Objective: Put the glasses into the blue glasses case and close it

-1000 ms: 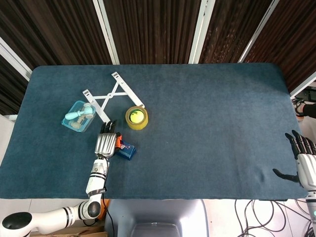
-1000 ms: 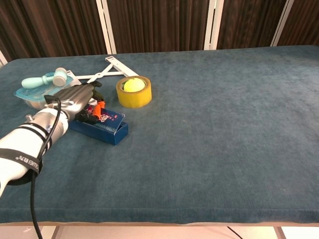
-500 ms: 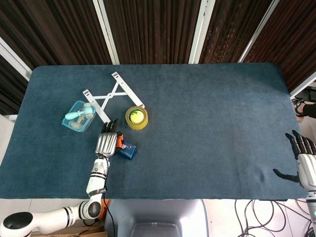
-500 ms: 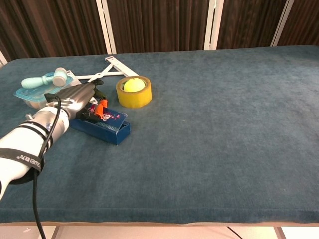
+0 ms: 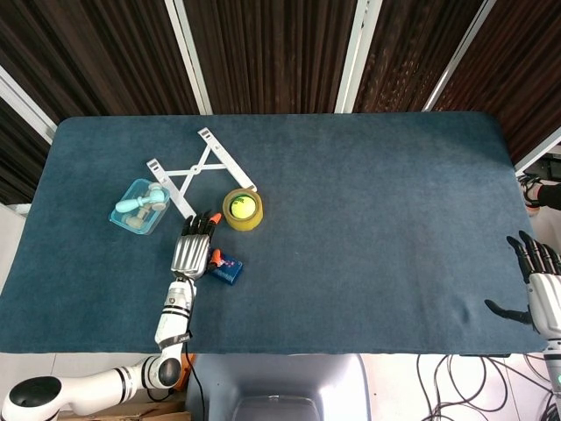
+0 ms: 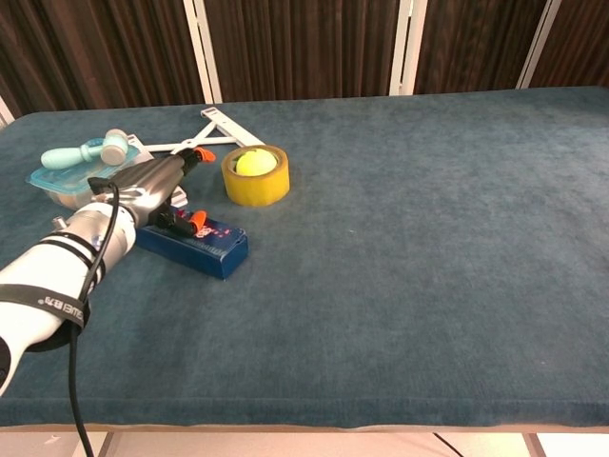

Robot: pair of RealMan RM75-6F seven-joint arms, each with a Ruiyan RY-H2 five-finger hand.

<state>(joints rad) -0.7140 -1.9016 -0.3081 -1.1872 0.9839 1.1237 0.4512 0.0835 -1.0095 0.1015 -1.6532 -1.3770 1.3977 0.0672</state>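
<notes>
The left hand (image 5: 190,250) lies low over the near-left part of the table (image 5: 368,219), palm down, its fingers (image 6: 181,169) stretched forward toward the yellow tape roll (image 5: 243,209). This hand's black thumb and one black finger have orange tips: the finger's tip pokes out by the fingertips, just short of the tape roll, and the thumb's tip sits under the hand on top of the blue glasses case (image 6: 195,246). The hand seems to hold no glasses between thumb and fingers, though the grip itself is mostly hidden beneath the palm, so this is not certain.

The blue glasses case rests flat on the table just right of the left hand, its patterned top facing up. Whether its lid is open or shut is hard to read from either view.

A yellow-green ball (image 6: 250,163) sits inside the tape roll's ring. Behind the hand lies a white folding rack (image 5: 200,171), spread in an X shape. Beside it, to the left, a clear blue container (image 5: 138,207) carries a pale teal handled tool (image 6: 84,151) laid across its top.

The right hand (image 5: 536,285) sits at the far right edge of the table, well apart from everything else, empty, with its dark fingers spread.
</notes>
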